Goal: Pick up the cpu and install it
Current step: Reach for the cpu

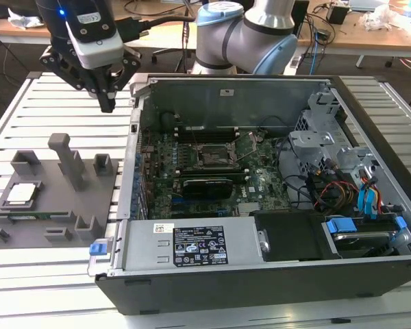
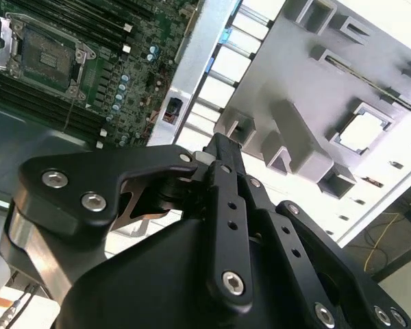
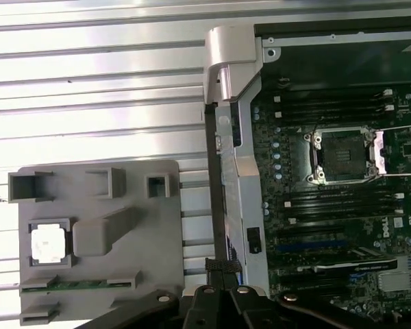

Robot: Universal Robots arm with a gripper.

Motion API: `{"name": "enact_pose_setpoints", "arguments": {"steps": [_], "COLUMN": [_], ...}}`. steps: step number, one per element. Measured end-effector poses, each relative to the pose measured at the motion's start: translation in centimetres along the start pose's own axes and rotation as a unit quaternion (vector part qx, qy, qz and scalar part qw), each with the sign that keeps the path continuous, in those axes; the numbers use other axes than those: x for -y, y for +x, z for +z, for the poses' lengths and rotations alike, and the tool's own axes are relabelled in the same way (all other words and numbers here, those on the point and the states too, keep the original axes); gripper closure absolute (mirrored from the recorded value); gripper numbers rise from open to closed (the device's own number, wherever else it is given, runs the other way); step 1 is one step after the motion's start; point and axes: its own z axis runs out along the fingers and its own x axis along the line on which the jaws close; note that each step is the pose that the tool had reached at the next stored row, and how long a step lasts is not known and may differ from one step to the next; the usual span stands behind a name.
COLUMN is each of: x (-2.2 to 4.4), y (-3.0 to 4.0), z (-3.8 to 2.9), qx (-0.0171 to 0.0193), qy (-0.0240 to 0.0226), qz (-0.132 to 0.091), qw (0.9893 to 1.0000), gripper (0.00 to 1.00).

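1. Hanging over the slatted desk, the end effector points down with its fingers closed together and nothing between them.
2. It is beside the far corner of the open computer case, on the exterior view's left.
3. The grey holder lies on the desk near its edge at the exterior view's left, apart from the end effector.
4. The cpu sits flat in a square pocket of this holder, untouched.
5. A green memory stick lies in a slot just beside the cpu.
6. Inside the case, the motherboard socket has no chip in it.
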Motion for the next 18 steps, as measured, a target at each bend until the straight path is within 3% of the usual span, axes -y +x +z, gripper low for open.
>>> {"name": "enact_pose_setpoints", "arguments": {"steps": [18], "x": [0.17], "y": [2.28], "z": [-0.06], "qx": [0.0000], "qy": [-0.0007], "qz": [0.000], "qw": [1.0000], "gripper": [0.89]}}
